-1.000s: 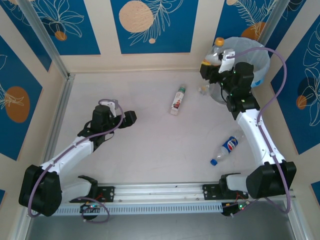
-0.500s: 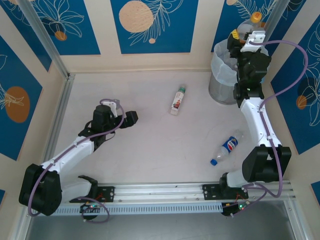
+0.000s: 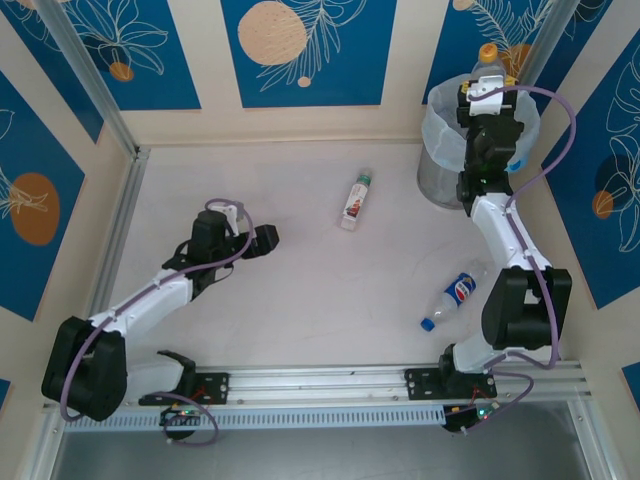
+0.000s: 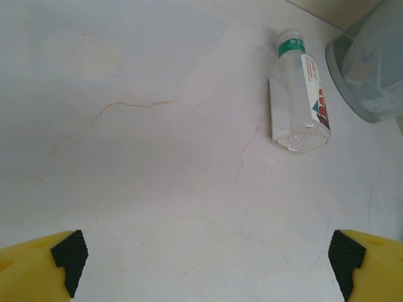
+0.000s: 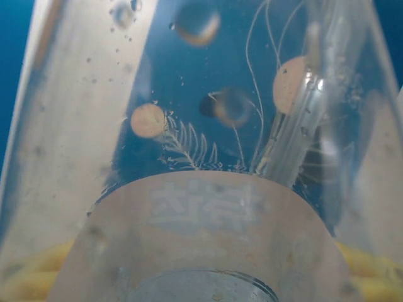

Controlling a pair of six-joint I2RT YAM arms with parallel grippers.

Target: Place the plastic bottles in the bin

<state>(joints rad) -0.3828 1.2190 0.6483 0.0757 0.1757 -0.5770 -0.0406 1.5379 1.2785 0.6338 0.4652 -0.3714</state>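
Nearest my end, a blue-label bottle (image 3: 453,294) lies on its side on the table (image 3: 300,300), well behind my right gripper (image 3: 484,92) and just left of that arm's elbow.

The left gripper (image 3: 262,238) sits low over the table with its jaws spread wide and nothing in them. On the left wrist cam the black pads (image 4: 69,251) are way out in the bottom corners with bare tabletop between them. Ahead of it and off to the right is the green-cap bottle (image 3: 355,198), lying flat with the red and white label up and the cap pointing away from the tool. It's well apart from the fingers.

Further along that same line, past the bottle, is the bin (image 3: 438,150) with its pale liner bag.

The right gripper is up over the bin's rim, clamped on the orange-cap bottle (image 3: 487,60), whose cap pokes out beyond the fingertips toward the back wall. On the right wrist cam the clear plastic is right up against the lens, with yellow fingers (image 5: 31,270) on either side.
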